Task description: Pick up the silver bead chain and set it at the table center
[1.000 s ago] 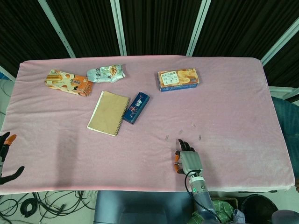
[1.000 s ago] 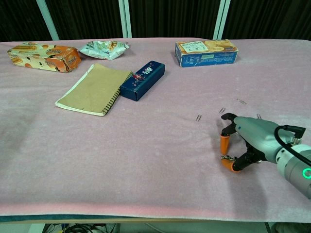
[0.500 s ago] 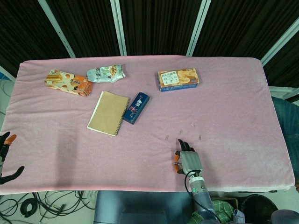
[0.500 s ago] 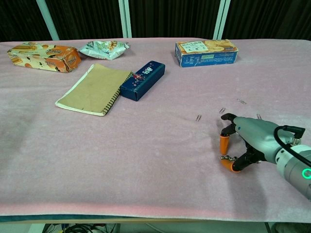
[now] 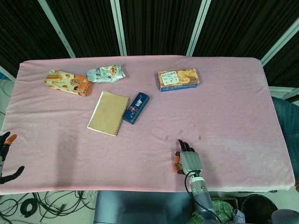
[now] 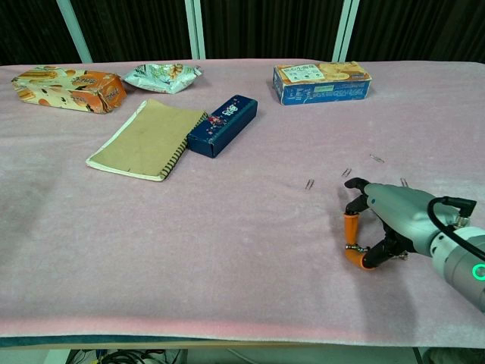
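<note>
The silver bead chain [image 6: 352, 246] shows only as a short silver bit between the orange fingertips [image 6: 350, 225] of my right hand [image 6: 390, 216] and another bit past the thumb. That hand lies near the table's front right edge, fingers curled down over the chain and pinching it between the thumb and a fingertip; most of the chain is hidden under the palm. In the head view my right hand [image 5: 188, 160] covers the chain entirely. My left hand [image 5: 5, 156] hangs off the table's left edge, fingers apart and holding nothing.
Several small metal clips [image 6: 309, 184] lie just beyond my right hand. A blue case [image 6: 223, 124] and a brown notebook [image 6: 145, 139] lie left of centre. A biscuit box [image 6: 322, 82] and two snack packs [image 6: 68, 88] line the far side of the pink table [image 6: 189, 250].
My right hand's fingertips have closed in slightly around the chain. Nothing else has moved.
</note>
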{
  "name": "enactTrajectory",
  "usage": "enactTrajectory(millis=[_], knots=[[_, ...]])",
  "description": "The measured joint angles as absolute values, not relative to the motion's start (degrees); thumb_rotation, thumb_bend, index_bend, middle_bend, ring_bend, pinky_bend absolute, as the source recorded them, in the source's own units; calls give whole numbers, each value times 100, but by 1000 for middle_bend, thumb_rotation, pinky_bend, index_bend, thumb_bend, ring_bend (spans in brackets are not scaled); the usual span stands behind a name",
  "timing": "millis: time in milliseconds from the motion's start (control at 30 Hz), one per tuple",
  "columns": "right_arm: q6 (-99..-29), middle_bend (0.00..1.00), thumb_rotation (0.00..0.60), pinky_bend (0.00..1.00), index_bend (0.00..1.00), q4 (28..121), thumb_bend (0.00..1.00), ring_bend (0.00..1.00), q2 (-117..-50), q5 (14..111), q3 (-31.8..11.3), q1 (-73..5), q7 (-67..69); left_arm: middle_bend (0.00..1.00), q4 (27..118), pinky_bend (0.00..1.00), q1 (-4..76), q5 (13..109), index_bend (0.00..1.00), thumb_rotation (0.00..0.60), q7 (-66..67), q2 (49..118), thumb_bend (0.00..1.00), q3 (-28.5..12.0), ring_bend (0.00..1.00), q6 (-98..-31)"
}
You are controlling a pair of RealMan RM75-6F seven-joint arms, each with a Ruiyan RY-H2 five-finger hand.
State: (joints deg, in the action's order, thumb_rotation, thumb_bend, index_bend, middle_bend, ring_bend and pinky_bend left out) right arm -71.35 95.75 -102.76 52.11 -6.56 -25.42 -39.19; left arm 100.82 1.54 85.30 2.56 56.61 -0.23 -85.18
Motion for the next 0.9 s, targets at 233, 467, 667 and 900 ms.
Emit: enactTrajectory(millis=[233,467,667,900], knots=[[-7132,3,587,207,606,9648,310,58,-10242,5243,-662,-2555,-3880,0,10085,0,148,8525,109,600,251,5658,220,-25,0,-8528],[-7121,3,590,207,606,9851,331,58,-10118,5274,-680,-2578,-3861,0,10088,0,149,8530,111,600,245,5653,220,-20,0,-8523],[-7074,2,587,207,605,10165,343,58,-9945,5190,-750,-2606,-3856,0,10092,0,139,8538,116,600,219,5644,220,-21,0,-8546],[-6936,3,587,207,605,10840,343,58,-9560,4881,-1023,-2716,-3816,0,10090,0,135,8553,119,600,195,5635,220,-19,0,-8558]])
